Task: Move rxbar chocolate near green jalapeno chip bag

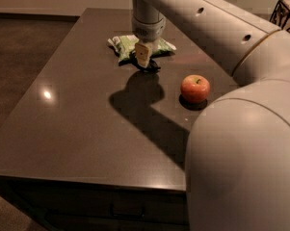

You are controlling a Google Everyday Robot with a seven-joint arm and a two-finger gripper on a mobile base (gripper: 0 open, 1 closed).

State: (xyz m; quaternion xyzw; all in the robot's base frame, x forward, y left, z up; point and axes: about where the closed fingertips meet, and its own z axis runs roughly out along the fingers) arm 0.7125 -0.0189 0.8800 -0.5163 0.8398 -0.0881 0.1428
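Observation:
The green jalapeno chip bag (124, 44) lies flat at the far middle of the dark table (72, 124). My gripper (143, 57) hangs from the arm straight down at the bag's front middle, low over the table. The rxbar chocolate (150, 66), a small black shiny wrapper, shows right under the gripper, at the table surface and next to the bag. I cannot tell whether the bar is held or lies free. The arm hides the bag's middle part.
A red apple (195, 88) sits on the table to the right of the gripper, about a hand's width away. My large arm body (245, 162) fills the right foreground. A dark wire basket (285, 12) stands at the far right, off the table.

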